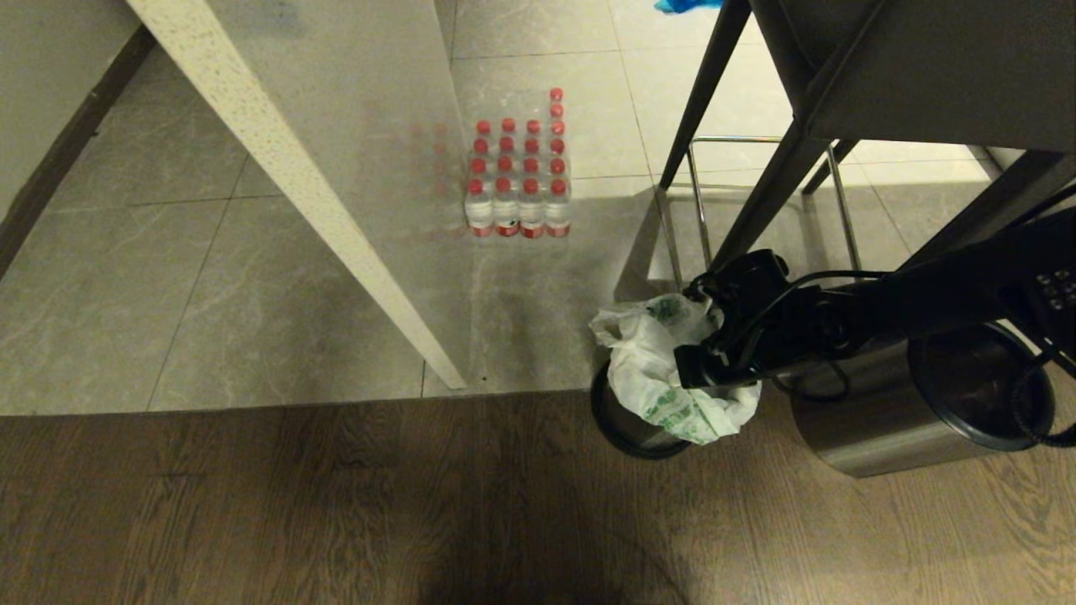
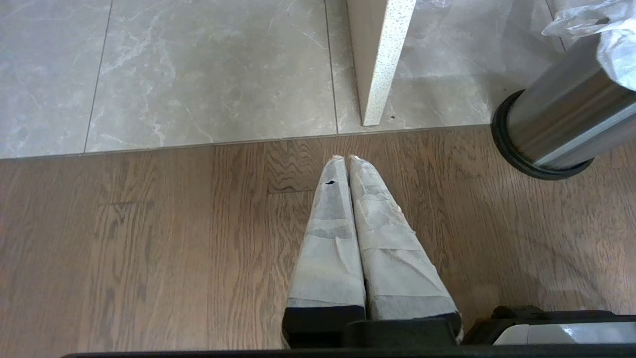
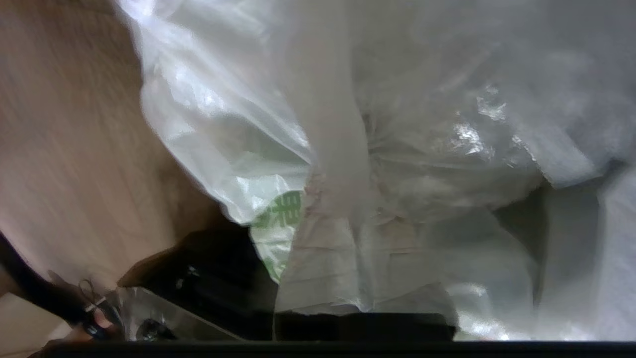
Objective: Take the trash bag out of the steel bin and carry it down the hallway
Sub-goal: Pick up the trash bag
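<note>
The trash bag [image 1: 651,370], crinkly white plastic with green print, bulges out of the steel bin [image 1: 620,420], of which the dark lower ring and part of the steel side show in the head view. My right arm reaches in from the right. Its gripper [image 1: 696,366] is shut on the bag's upper edge. In the right wrist view the taped fingers [image 3: 318,258] pinch a fold of the bag [image 3: 223,149]. My left gripper [image 2: 348,158] hangs shut and empty over the wood floor. From there the steel bin [image 2: 561,124] shows with the bag [image 2: 616,44] over its top.
A second, larger steel bin [image 1: 908,420] stands just right of the first, under my right arm. Dark furniture legs [image 1: 756,210] and a chrome frame [image 1: 698,202] rise behind. A speckled wall end [image 1: 336,218] and a pack of red-capped bottles [image 1: 517,181] stand on the grey tiles.
</note>
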You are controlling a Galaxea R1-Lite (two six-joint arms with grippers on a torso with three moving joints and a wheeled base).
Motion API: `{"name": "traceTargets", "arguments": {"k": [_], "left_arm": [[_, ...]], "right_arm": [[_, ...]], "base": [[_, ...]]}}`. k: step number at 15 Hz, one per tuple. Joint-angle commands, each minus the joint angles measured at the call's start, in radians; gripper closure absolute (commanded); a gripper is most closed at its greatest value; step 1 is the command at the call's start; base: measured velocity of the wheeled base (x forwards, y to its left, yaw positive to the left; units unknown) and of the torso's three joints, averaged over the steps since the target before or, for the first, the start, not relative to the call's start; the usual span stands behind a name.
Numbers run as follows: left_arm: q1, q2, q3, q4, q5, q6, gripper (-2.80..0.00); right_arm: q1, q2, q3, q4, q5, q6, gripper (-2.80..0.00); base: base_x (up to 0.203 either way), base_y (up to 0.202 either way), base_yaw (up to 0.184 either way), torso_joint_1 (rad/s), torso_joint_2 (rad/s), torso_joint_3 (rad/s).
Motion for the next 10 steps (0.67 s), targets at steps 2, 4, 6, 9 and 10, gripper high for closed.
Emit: {"name": "traceTargets", "arguments": {"k": [2,4,6,9,10], "left_arm": [[0.001,0.0,0.0,0.0,0.0,0.0,0.0],[0.001,0.0,0.0,0.0,0.0,-0.001,0.0],[0.001,0.0,0.0,0.0,0.0,0.0,0.0],[0.0,0.0,0.0,0.0,0.0,-0.001,0.0],[0.001,0.0,0.0,0.0,0.0,0.0,0.0]], "right_arm": [[-0.026,-0.058,0.016,0.007,-0.001,-0.002,0.0],[-0.055,-0.104,0.049,0.008,-0.011,-0.003,0.0],[-0.085,-0.151,0.064,0.012,-0.016,-0.016,0.0],[-0.112,-0.161,0.081,0.042,-0.093,-0.073,0.0],[-0.114,-0.154,0.082,0.042,-0.124,-0.088,0.0]], "base": [[0.0,0.0,0.0,0.0,0.0,0.0],[0.0,0.0,0.0,0.0,0.0,0.0],[0.0,0.0,0.0,0.0,0.0,0.0],[0.0,0.0,0.0,0.0,0.0,0.0],[0.0,0.0,0.0,0.0,0.0,0.0]]}}
